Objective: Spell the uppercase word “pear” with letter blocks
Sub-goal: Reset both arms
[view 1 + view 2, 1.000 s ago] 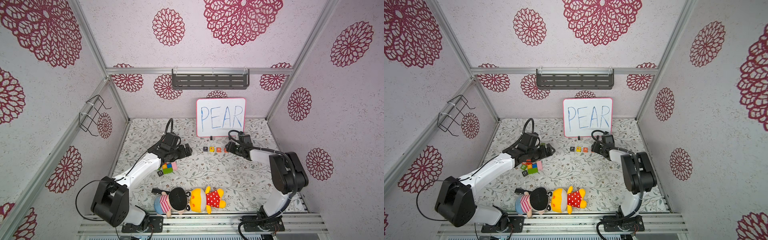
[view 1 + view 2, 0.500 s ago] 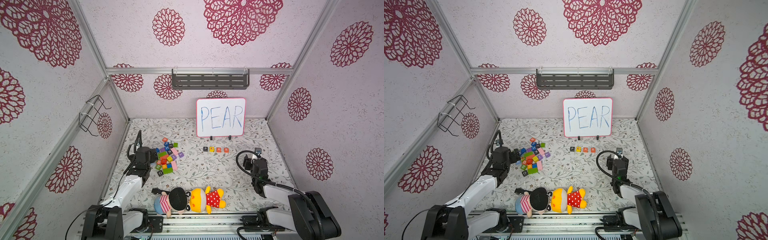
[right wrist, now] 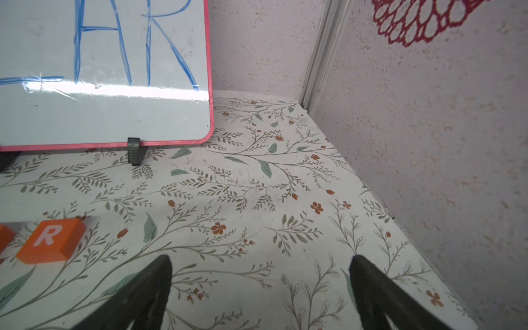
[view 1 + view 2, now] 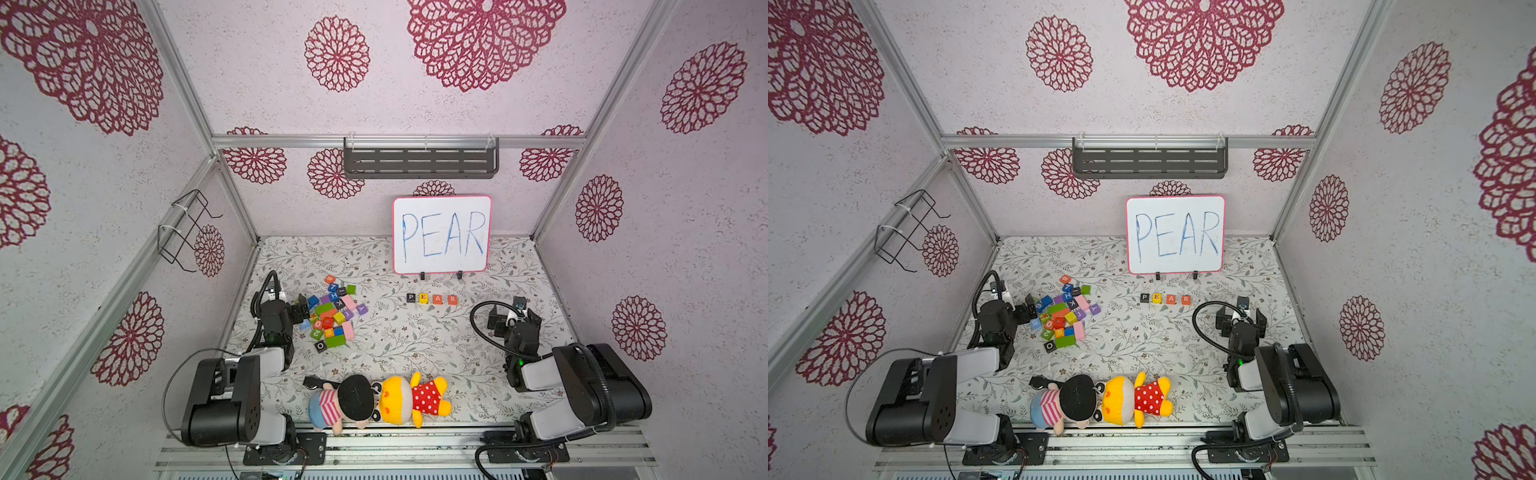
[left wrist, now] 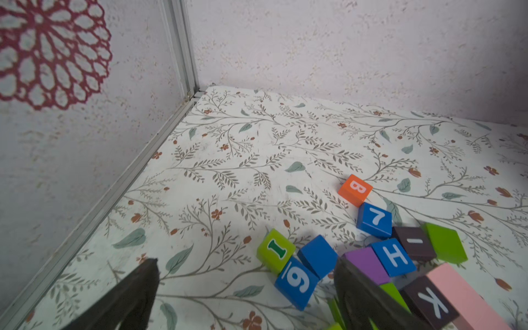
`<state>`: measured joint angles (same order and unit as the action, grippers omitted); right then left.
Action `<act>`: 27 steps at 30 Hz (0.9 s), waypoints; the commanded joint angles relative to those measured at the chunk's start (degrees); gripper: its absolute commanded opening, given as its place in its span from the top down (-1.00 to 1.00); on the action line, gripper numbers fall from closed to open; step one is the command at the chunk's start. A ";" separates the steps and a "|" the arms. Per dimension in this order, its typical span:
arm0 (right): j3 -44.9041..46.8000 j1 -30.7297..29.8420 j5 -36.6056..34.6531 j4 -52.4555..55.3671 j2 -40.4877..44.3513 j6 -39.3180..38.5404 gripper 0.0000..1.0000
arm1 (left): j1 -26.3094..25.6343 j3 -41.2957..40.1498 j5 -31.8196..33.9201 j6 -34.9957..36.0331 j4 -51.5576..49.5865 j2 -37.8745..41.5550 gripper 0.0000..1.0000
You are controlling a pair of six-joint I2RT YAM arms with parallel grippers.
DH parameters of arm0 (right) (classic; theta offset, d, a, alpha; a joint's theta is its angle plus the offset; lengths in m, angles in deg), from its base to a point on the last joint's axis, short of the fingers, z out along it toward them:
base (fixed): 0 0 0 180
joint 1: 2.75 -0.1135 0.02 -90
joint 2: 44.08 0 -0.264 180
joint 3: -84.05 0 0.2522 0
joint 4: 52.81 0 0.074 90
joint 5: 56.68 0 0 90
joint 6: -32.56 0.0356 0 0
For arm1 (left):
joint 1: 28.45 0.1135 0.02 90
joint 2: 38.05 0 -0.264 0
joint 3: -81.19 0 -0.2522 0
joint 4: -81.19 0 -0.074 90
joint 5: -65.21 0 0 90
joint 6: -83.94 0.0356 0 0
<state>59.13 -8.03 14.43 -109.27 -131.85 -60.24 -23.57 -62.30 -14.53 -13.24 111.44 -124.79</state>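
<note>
- The left gripper (image 5: 245, 265) holds its black fingers (image 5: 137, 288) spread wide at the left edge of a loose pile of coloured wooden cubes (image 4: 332, 316). A blue cube marked 9 (image 5: 295, 281) lies between them, ungripped.
- The row of letter blocks (image 4: 1171, 299) lies in front of the pink-framed whiteboard reading PEAR (image 4: 441, 235), well apart from both grippers. It runs black cube with white P (image 4: 411, 297), yellow cube with red E (image 4: 423, 298), orange-red cube with white A (image 4: 437, 299), orange-red cube with white R (image 4: 452, 299).
- The right gripper (image 3: 261, 257) has its fingers (image 3: 148, 285) wide apart over bare cover. The R cube lies to its left, clear of the nearer finger.
- The white floral table cover (image 4: 415, 345) carries two plush dolls (image 4: 378, 401) at its front edge.
- Pale walls with crimson rosettes (image 4: 336, 54) enclose the cell, and a grey slotted shelf (image 4: 419, 162) hangs on the back wall.
</note>
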 commanded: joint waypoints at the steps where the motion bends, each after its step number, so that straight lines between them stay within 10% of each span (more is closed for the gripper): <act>1: -2.68 2.26 6.75 -0.90 -0.74 2.27 -0.98 | 3.43 2.92 -3.87 -1.38 1.06 -1.22 -0.96; 10: -4.74 4.84 11.68 4.10 -0.47 3.63 -0.98 | -0.17 0.76 3.32 1.69 6.87 -1.77 -0.96; 27: -4.87 4.84 11.69 4.39 -0.48 3.52 -0.98 | 3.27 4.50 -4.11 -0.35 1.57 -3.66 -0.96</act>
<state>55.18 -3.38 25.64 -103.36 -132.53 -57.84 -20.62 -58.50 -17.96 -13.81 113.98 -127.56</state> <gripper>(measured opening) 0.989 0.979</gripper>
